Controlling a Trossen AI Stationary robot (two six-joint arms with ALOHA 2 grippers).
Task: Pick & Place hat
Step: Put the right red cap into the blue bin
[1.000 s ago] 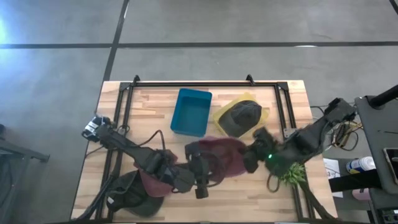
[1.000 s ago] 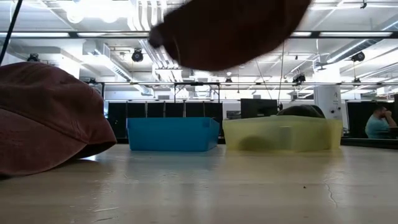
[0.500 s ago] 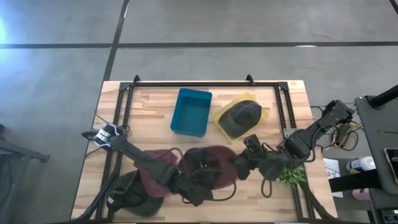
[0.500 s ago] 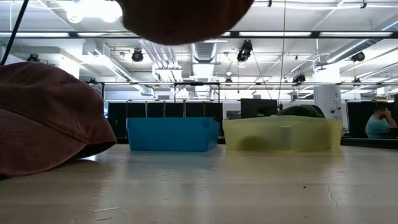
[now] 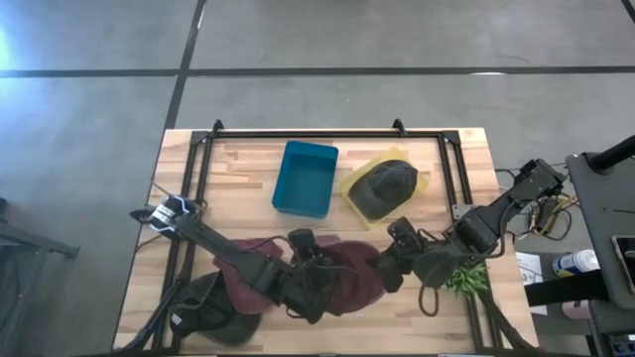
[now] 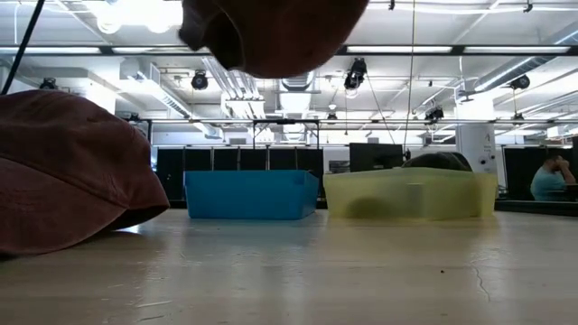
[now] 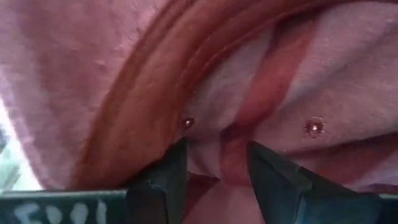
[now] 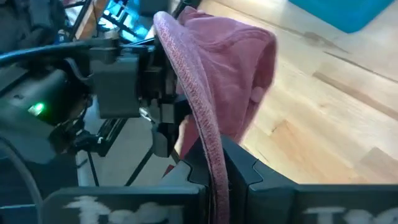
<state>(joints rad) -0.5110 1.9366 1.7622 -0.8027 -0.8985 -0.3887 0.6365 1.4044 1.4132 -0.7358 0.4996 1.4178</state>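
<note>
A maroon hat (image 5: 342, 273) hangs in the air between my two grippers over the table's near middle; the low view shows its underside (image 6: 271, 36) at the top. My left gripper (image 5: 308, 266) is part open at its inner side (image 7: 214, 171). My right gripper (image 5: 389, 266) is shut on its brim (image 8: 214, 180). A second maroon hat (image 5: 238, 290) (image 6: 72, 171) rests on the table by its rim, next to a dark hat (image 5: 203, 309). A dark grey hat (image 5: 387, 186) lies in a yellow tray (image 5: 422, 183). My left gripper faces the hat's inside lining, with a seam band (image 7: 233, 155) running between the two fingers (image 7: 168, 177). The cloth fills that view, and the hat is lifted clear of the table. My right gripper pinches the brim's curved edge (image 8: 208, 146) between its two fingers (image 8: 245, 171), coming level from the table's right. The brim stands on edge in the hold and the crown (image 8: 242, 68) reaches away toward the left arm.
A blue bin (image 5: 306, 178) stands at the far middle, beside the yellow tray (image 6: 411, 194). A green object (image 5: 466, 280) lies at the right edge near my right arm. A black frame (image 5: 327, 131) borders the table. A person (image 6: 551, 176) sits far behind.
My right gripper has carried the maroon hat toward the table's left and near edge, and the hat has risen in the low view. My left gripper has come in against the hat's left side.
</note>
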